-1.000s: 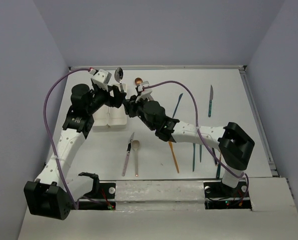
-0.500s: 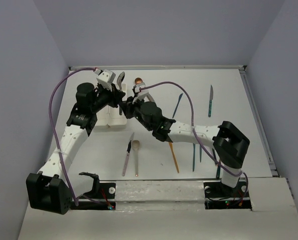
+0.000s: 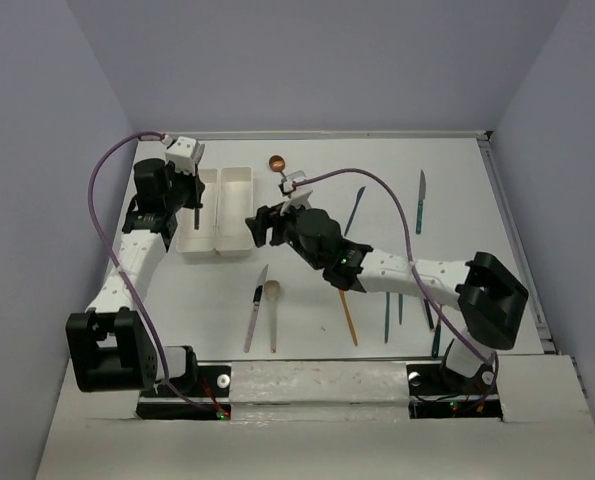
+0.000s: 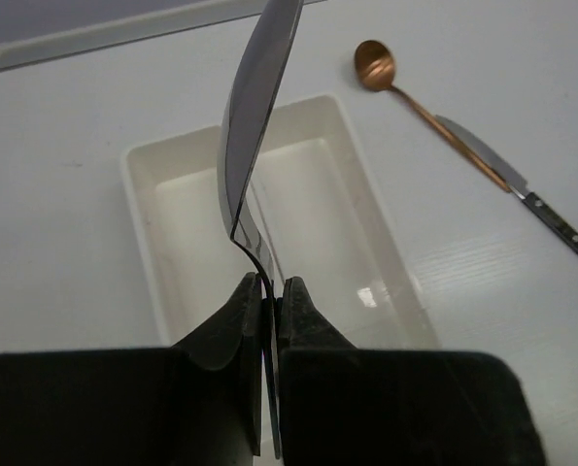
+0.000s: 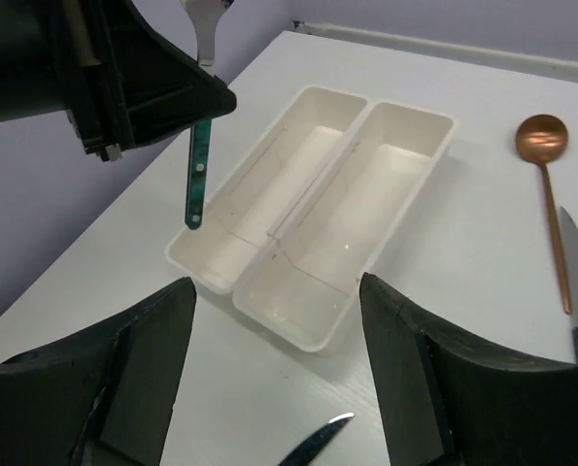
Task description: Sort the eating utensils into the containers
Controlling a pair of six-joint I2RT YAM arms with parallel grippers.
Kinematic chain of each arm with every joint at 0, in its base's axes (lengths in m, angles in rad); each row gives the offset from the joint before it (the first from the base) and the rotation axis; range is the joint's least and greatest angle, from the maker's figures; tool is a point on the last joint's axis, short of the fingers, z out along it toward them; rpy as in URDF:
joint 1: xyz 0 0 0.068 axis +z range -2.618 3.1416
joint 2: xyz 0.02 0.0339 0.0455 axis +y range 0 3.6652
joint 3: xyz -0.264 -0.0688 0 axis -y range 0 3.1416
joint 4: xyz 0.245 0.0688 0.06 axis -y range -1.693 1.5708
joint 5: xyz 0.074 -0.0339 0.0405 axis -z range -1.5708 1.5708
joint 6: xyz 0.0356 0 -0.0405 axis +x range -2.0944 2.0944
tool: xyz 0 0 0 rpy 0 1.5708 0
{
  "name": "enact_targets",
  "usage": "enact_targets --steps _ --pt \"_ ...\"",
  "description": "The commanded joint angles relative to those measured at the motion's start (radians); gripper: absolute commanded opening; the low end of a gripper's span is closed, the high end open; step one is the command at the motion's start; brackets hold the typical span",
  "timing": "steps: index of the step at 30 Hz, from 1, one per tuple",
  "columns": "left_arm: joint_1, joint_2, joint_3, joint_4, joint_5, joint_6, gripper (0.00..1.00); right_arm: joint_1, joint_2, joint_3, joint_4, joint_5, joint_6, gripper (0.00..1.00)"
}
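While the left gripper (image 4: 272, 287) is clamped tight on the neck of a teal-handled utensil (image 5: 196, 170), the piece hangs nearly upright, silver head up and handle tip down. The tip sits just above the left tray (image 5: 293, 160), by its outer rim, in the upper left of the overhead frame. My coming move turns on one relation: the tray's long axis lies flat on the table and runs away from the arm bases, while the utensil's long axis stands almost at right angles to it. I judge I must lower it and tip it along the tray before letting go. The left arm is plainly the nearer one; it reaches up the left side of the overhead frame with its wrist bent over the tray. The right gripper (image 5: 279, 388) has its fingers wide apart and holds nothing, high by the near ends of both trays, with the right tray (image 5: 366, 184) just ahead of it
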Motion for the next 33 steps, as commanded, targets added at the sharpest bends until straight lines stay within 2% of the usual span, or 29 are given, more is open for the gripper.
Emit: enact_targets --steps 1,4,8,11,16,24,26,31,33 --pt "0.032 0.091 0.101 -0.017 -0.137 0.113 0.0 0.007 -0.156 -0.126 -0.013 0.093 -0.012 0.75" --pt "0.036 0.17 0.123 -0.038 -0.154 0.111 0.0 -0.024 -0.255 -0.207 -0.053 0.105 0.01 0.76" --pt "0.038 0.259 0.129 -0.034 -0.153 0.108 0.0 -0.082 -0.322 -0.27 -0.12 0.042 0.045 0.77" --pt "0.047 0.35 0.149 -0.023 -0.096 0.094 0.0 -0.126 -0.362 -0.31 -0.168 0.013 0.068 0.76" --pt "0.05 0.451 0.195 -0.03 -0.004 0.083 0.0 -0.15 -0.402 -0.352 -0.198 0.004 0.06 0.76" --pt "0.068 0.575 0.252 -0.049 0.013 0.079 0.01 -0.222 -0.372 -0.341 -0.224 -0.047 0.057 0.76" --pt "0.078 0.586 0.258 -0.049 0.024 0.079 0.07 -0.24 -0.327 -0.3 -0.241 -0.056 0.053 0.76" --pt "0.09 0.625 0.267 -0.05 0.016 0.085 0.31 -0.28 -0.183 -0.151 -0.345 -0.041 -0.006 0.72" --pt "0.09 0.635 0.264 -0.05 -0.005 0.09 0.35 -0.304 -0.116 -0.074 -0.408 -0.051 -0.01 0.7"
